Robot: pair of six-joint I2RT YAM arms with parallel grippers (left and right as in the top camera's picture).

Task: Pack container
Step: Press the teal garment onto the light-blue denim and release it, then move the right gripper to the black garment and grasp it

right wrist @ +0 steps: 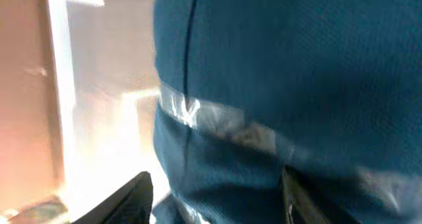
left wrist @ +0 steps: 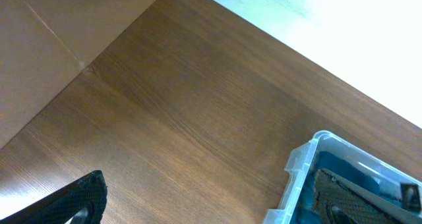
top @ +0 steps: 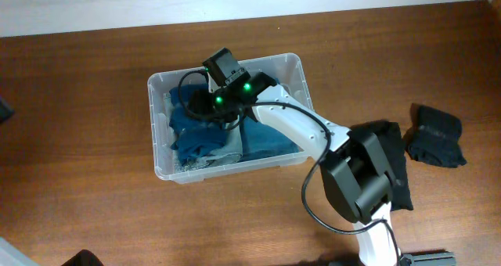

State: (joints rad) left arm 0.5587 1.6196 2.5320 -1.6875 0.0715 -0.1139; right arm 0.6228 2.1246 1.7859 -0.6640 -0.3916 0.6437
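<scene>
The clear container [top: 291, 69] stands mid-table and holds blue garments [top: 266, 139] and a grey-blue piece [top: 223, 150]. My right arm reaches into it from the lower right, and my right gripper [top: 205, 106] is low over the clothes at the bin's back left. In the right wrist view its fingers [right wrist: 214, 192] are spread, with a blue garment [right wrist: 290, 72] filling the space between them. The view is blurred. My left gripper [left wrist: 211, 188] is open and empty over bare table, with the container's corner [left wrist: 300, 161] ahead to its right.
A black garment [top: 436, 137] lies on the table at the right. Another dark garment [top: 398, 168] lies partly under my right arm's base. The table is brown wood, with a pale wall edge along the back.
</scene>
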